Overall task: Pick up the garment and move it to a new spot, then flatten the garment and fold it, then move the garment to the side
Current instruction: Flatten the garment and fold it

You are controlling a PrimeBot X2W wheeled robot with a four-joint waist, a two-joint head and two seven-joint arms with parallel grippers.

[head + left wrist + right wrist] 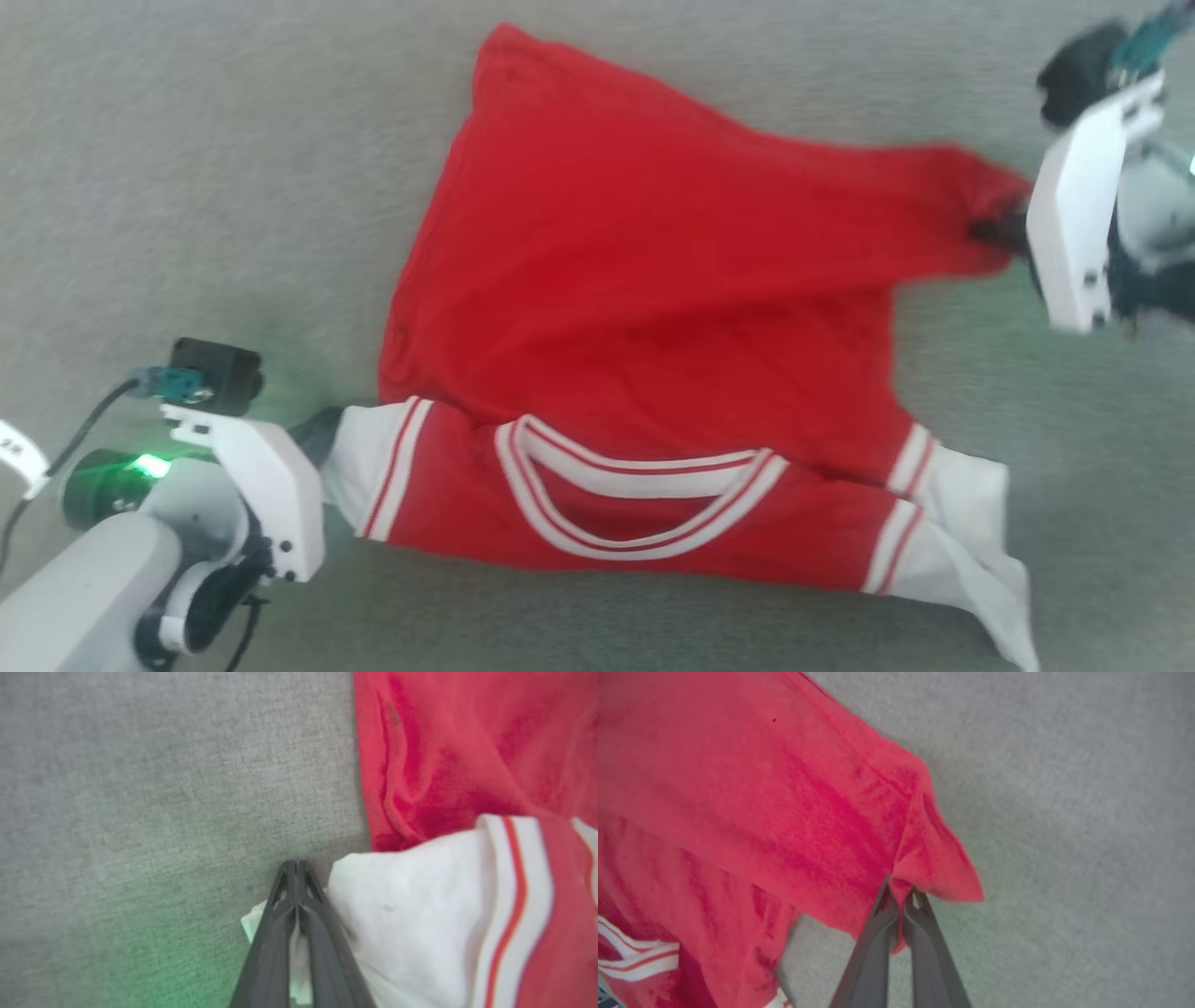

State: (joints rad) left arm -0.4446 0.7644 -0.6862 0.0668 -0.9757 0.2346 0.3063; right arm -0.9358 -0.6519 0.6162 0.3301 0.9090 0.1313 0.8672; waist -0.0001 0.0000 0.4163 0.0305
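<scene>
The garment (635,280) lies rumpled on the grey surface (187,140). Our left gripper (295,877) is pinching its white sleeve (411,896), and our right gripper (902,900) is pinching a red hem corner (938,872). We should lay the red corner down towards the other sleeve, keeping the left gripper nearly still.

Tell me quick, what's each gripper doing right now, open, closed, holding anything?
Left gripper: closed, pinching the garment by its white sleeve.
Right gripper: closed, pinching the garment's red corner.
</scene>
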